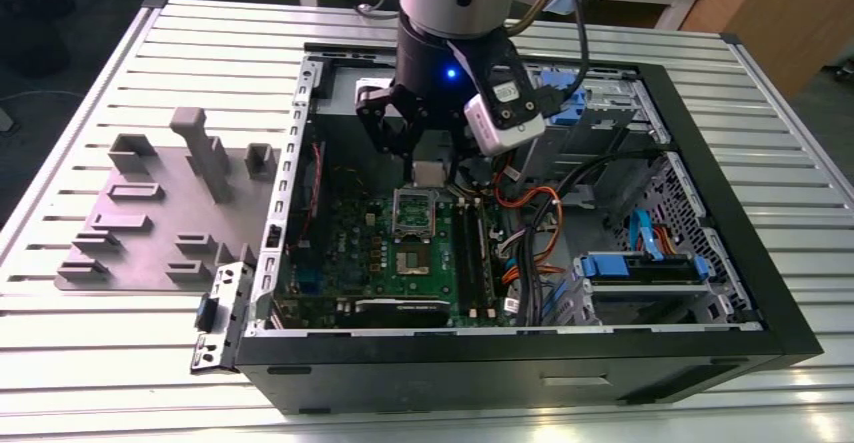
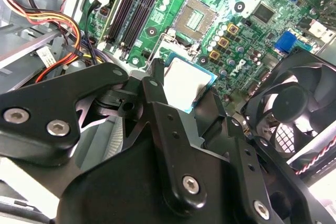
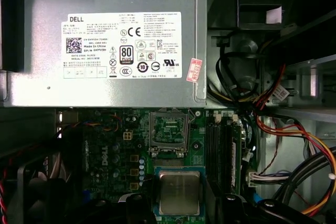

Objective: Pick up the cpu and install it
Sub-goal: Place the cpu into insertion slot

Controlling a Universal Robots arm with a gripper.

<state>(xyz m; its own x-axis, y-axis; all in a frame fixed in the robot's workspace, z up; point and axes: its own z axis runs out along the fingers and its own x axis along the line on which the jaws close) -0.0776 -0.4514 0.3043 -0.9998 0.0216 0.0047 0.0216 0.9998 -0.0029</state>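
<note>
One arm (image 1: pixel 454 23) over one table (image 1: pixel 120 363) of ribbed metal slats. One open black computer case (image 1: pixel 534 373) lies on its side and takes up the table's middle and the half toward the exterior view's right. One grey fixture plate (image 1: pixel 140 228) with several upright posts lies beside the case, near the table edge at the exterior view's left. Inside the case: one green motherboard (image 1: pixel 400 273), one open silver socket (image 3: pixel 169 129), one grey power supply (image 3: pixel 105 45) with a white label, one black fan (image 2: pixel 294 103), and a bank of black memory slots (image 2: pixel 139 3), count unclear. Orange, red and black cables (image 3: pixel 294 140) bundle along the case side past the slots. One cpu (image 2: pixel 184 80), silvery top and blue-green rim, is pinched by its edges between the black jaws, which are closed down to its width. It hangs above the motherboard close to the socket and is not seated in it. Blue drive brackets (image 1: pixel 641 263) sit in the case at the exterior view's right. Beyond the table's far edge, wooden furniture (image 1: pixel 774 13) and dark floor.
</note>
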